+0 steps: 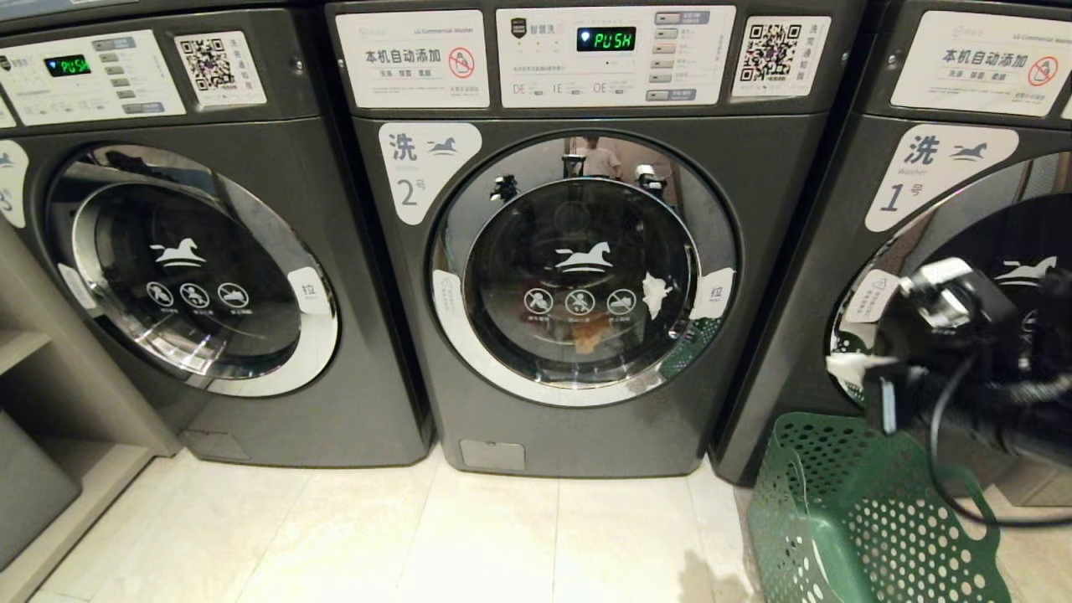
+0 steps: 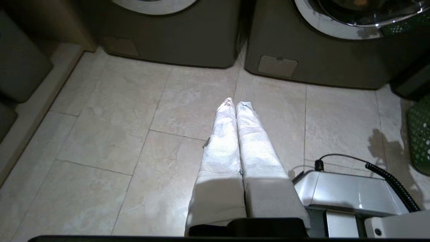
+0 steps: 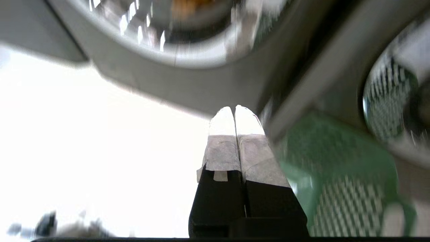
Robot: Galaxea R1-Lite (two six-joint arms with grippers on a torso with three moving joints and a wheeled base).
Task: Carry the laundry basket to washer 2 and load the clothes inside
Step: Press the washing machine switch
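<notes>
A: Where did the claws stand?

B: The right gripper (image 3: 235, 109) had its fingers pressed together on nothing, aimed at the foot of washer 2 (image 1: 578, 276) beside its chrome door rim. The left gripper (image 2: 235, 102) was likewise closed and empty, hanging over the floor tiles (image 2: 134, 134) in front of washer 2's base.

A: And the laundry basket?

B: The laundry basket (image 1: 854, 519) sat on the floor to the right of washer 2, in front of the neighbouring washer 1 (image 1: 946, 251). Its interior seemed bare as far as could be seen, and an orange garment (image 1: 589, 337) and something white (image 1: 656, 293) showed behind washer 2's glass, so the clothes looked loaded and the door shut.

A: What could have gone wrong?

B: The right arm (image 1: 971, 352) hung just above the basket with its cable (image 1: 946, 444) drooping across the rim; I judged a careless swing could snag the cable on the perforated wall and drag or tip the basket.
</notes>
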